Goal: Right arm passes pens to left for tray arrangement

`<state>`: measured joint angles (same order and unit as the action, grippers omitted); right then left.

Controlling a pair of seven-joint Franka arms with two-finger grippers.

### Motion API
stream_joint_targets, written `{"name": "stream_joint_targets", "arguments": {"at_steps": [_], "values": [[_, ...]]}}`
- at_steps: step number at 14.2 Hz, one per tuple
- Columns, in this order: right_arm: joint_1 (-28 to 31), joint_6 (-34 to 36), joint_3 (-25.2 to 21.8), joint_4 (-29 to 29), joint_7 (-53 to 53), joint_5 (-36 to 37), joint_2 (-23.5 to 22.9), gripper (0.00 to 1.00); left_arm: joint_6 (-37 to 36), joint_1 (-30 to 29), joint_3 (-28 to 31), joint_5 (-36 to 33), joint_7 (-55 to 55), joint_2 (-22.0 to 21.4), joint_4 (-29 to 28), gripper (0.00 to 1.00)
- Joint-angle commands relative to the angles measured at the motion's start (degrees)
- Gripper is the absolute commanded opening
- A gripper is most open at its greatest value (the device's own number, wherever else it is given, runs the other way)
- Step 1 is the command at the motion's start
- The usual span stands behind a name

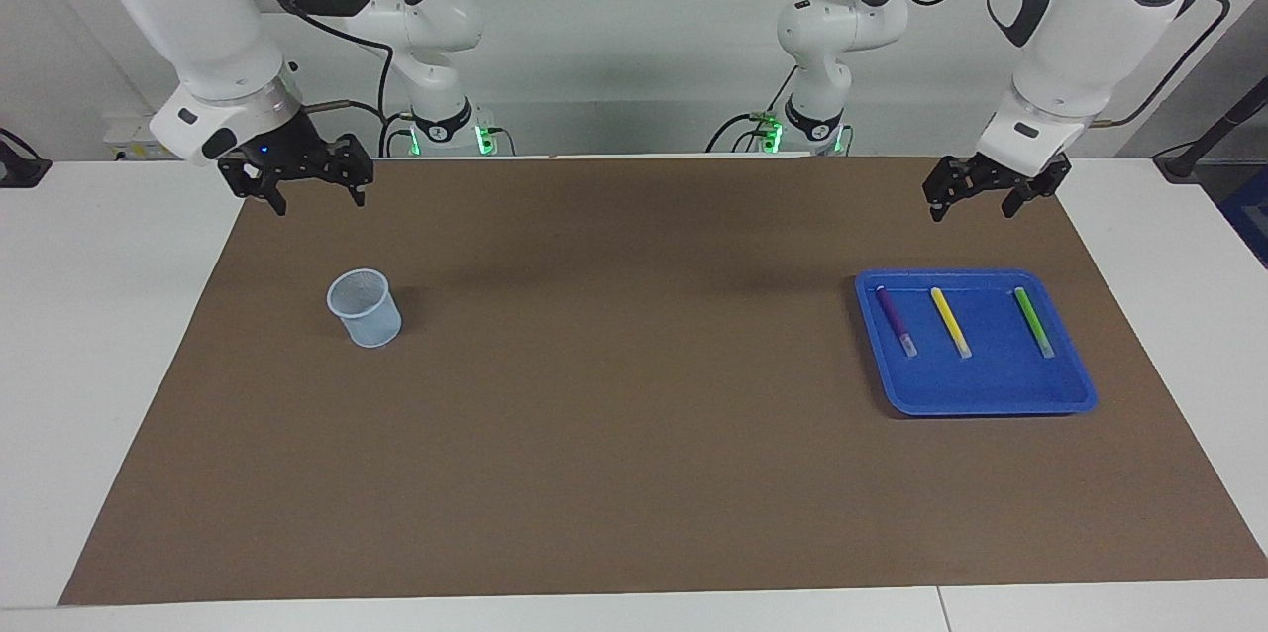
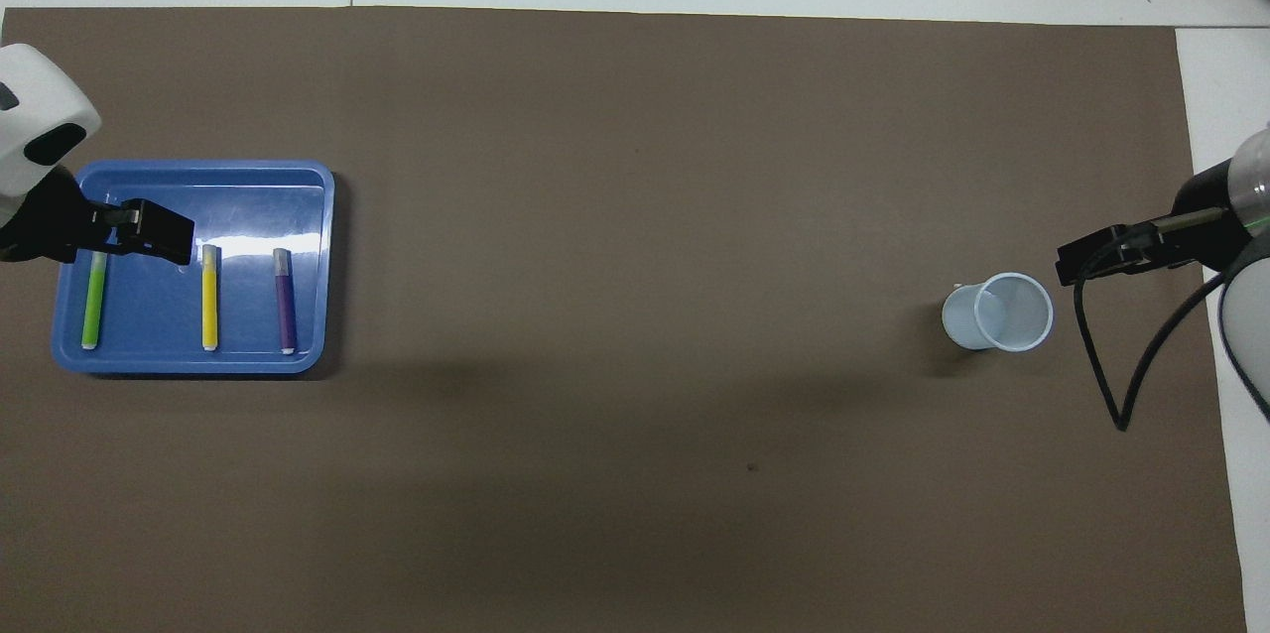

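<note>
1. Green, yellow and purple pens (image 1: 949, 322) lie spaced in a row in the blue tray (image 1: 991, 399), apparently arranged.
2. Left pincer (image 1: 991, 192) hangs released, empty, above the counter near the tray.
3. Right pincer (image 1: 295, 178) waits released, empty, near the cup (image 1: 366, 308).

Tray (image 1: 976, 384): shallow bright blue plastic, near-square, rounded corners, raised rim; flat on brown mat toward left arm's end of table, well apart from mat edges

Pens, 3, all lying flat inside tray, side by side, roughly parallel, apart from each other, none touching rim as far as can be seen. Long axes run nearer-to-farther from robots, pale tips at the ends farther from robots

- Purple pen (image 1: 896, 322): the one closest to table's middle
- Yellow pen (image 1: 949, 322): between the other two
- Green pen (image 1: 1033, 321): outermost, toward left arm's end; wider gap to yellow than yellow to purple

Overhead: green's far end partly covered from above
</note>
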<state>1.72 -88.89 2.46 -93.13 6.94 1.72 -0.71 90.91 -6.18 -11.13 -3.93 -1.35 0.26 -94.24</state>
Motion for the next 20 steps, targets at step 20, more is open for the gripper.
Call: {"name": "stream_joint_targets", "arguments": {"at_steps": [20], "values": [[0.12,0.82,0.18,0.06,0.18,0.56,0.01,1.0,1.72,7.85,13.33,5.86,-4.1,-1.15,-1.29,1.0]]}}
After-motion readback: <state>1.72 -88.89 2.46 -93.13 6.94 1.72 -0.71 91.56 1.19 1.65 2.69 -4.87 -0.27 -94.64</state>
